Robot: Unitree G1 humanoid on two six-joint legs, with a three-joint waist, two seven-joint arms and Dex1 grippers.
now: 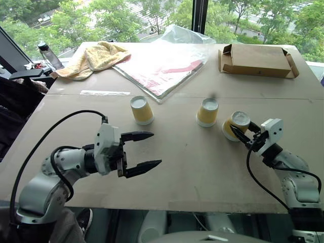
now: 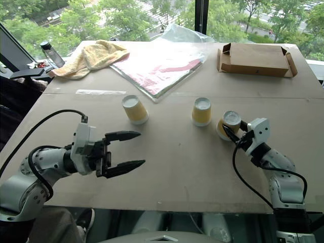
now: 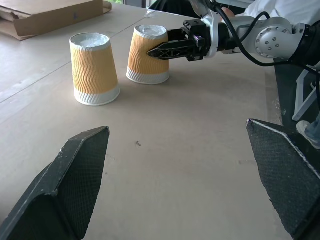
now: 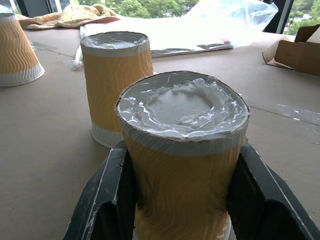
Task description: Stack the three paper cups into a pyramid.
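Three yellow ribbed paper cups stand upside down on the brown table [image 1: 177, 162]. The left cup [image 1: 142, 110] and the middle cup [image 1: 207, 112] stand free. My right gripper [image 1: 242, 134] is shut on the right cup [image 1: 236, 124], which leans a little; the right wrist view shows this cup [image 4: 182, 150] pressed between both fingers, with the middle cup [image 4: 116, 80] just behind it. My left gripper [image 1: 156, 149] hovers open and empty in front of the left cup, pointing right. In the left wrist view the right gripper [image 3: 162, 49] clasps the held cup [image 3: 148, 55] beside the middle cup [image 3: 95, 70].
A flat cardboard box [image 1: 257, 61] lies at the back right. A plastic-wrapped sheet [image 1: 162, 66] and a yellow towel [image 1: 93, 58] lie at the back. A bottle [image 1: 48, 53] stands off the back-left corner. A strip of clear tape [image 1: 105, 92] lies on the table.
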